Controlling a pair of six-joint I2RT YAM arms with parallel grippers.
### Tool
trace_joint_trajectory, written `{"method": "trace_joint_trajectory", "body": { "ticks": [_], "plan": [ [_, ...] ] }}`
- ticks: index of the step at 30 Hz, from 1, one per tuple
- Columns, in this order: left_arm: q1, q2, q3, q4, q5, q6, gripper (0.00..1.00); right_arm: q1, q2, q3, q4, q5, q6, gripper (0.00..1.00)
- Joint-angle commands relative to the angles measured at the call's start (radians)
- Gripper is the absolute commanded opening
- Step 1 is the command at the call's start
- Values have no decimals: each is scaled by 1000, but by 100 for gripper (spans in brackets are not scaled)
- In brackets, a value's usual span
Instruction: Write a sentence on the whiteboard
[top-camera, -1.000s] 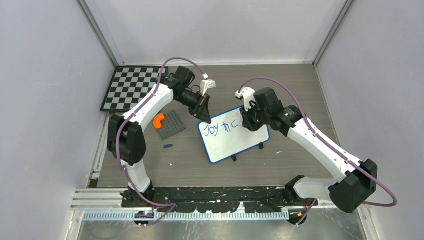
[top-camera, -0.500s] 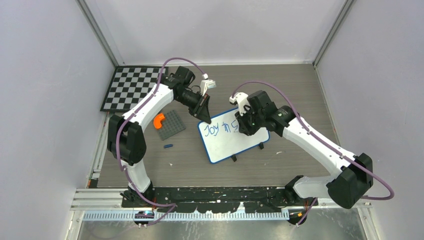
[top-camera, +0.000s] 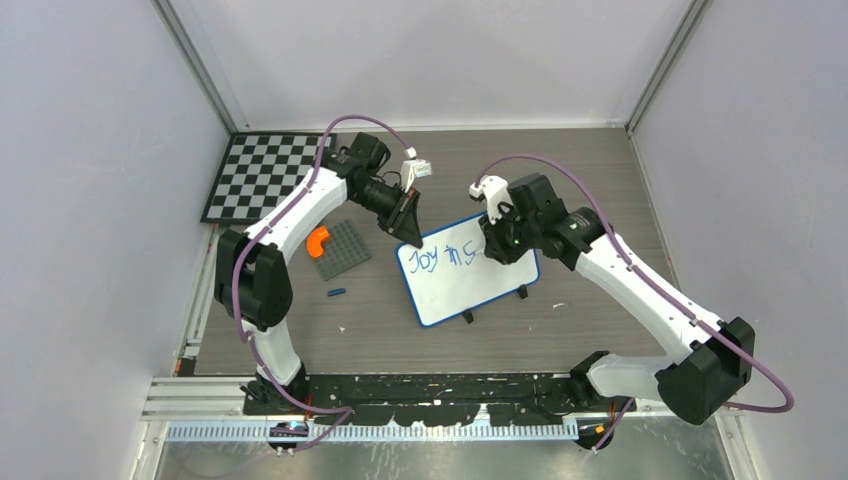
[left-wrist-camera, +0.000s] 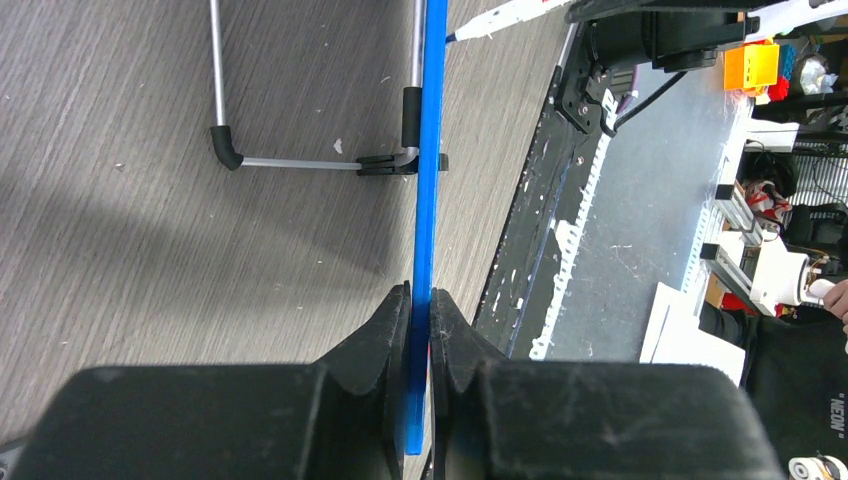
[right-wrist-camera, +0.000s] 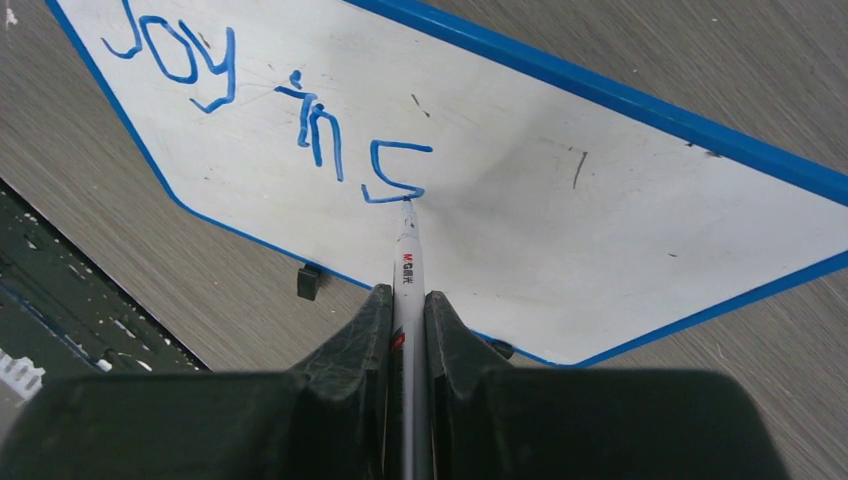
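The whiteboard (top-camera: 462, 292) rests on its two black feet near the middle of the table (top-camera: 600, 180), turned a little askew. On it the sentence (right-wrist-camera: 316, 150) reads so far "Joy in S", in blue, along the upper part of the board; the lower part is bare white.

The left gripper (left-wrist-camera: 420, 295) is clamped on the blue frame at the board's far left corner, with the two fingers pressing the frame from both sides. The right gripper (right-wrist-camera: 407, 295) is closed around a white marker (right-wrist-camera: 408, 262), and the marker's tip touches the board at the lower end of the "S".

Left of the whiteboard lies a grey studded plate (top-camera: 343, 252) — it carries an orange curved piece (top-camera: 317, 240) at its left edge. A small blue piece (top-camera: 336, 293) lies on the table near this plate, also left of the whiteboard. Further left and behind the whiteboard is a checkerboard (top-camera: 262, 175), at the table's back left corner. To the right of the whiteboard and in front of it, bare wood runs to the table's edges — only the right arm reaches over it.
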Motion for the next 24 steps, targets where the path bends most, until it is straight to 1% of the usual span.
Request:
{"method": "trace_joint_trajectory", "body": {
  "ticks": [1, 13, 24],
  "plan": [
    [-27, 1, -11, -13, -27, 3, 0, -5, -22, 44, 8, 36, -27, 0],
    [-27, -1, -13, -12, -30, 5, 0, -5, 36, 62, 35, 98, -54, 0],
    [-27, 5, -9, -12, -30, 3, 0, -27, 27, 105, 32, 102, -54, 0]
  ]
}}
